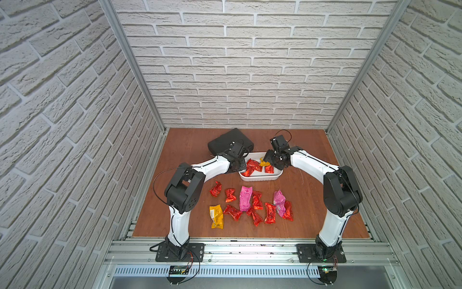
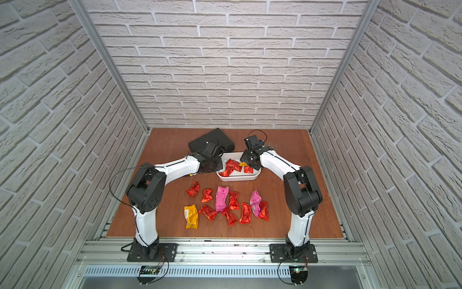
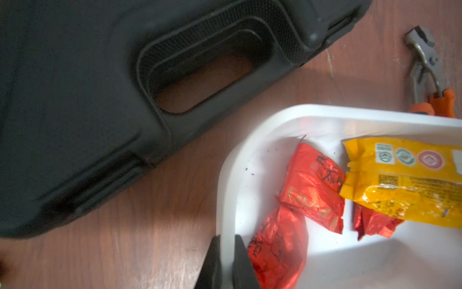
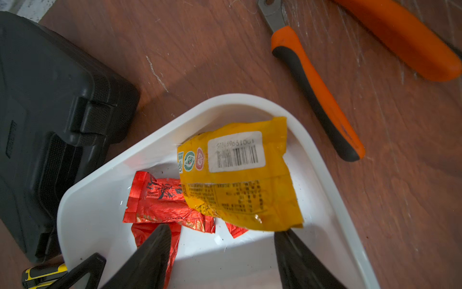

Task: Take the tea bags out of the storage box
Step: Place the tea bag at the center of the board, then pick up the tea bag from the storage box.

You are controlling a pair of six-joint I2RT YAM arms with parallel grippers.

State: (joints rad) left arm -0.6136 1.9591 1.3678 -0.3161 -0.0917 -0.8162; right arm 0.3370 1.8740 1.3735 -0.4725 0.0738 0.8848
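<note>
A few tea bags are left in the white box: a yellow one is propped against a corner of the wall, lying over the red ones. The rest are spread on the table in front of the box and well apart from it, likely so that bags already out don't get muddled with those to come. The right gripper hangs just over the box, jaws spread wide with nothing between them. It is lined up on the yellow one's near edge, which looks like the next pick. The left gripper is clenched on the box's side wall, one finger inside and one outside, seemingly to pin the light tub down. A black case and orange pliers sit just behind the box, not in play
</note>
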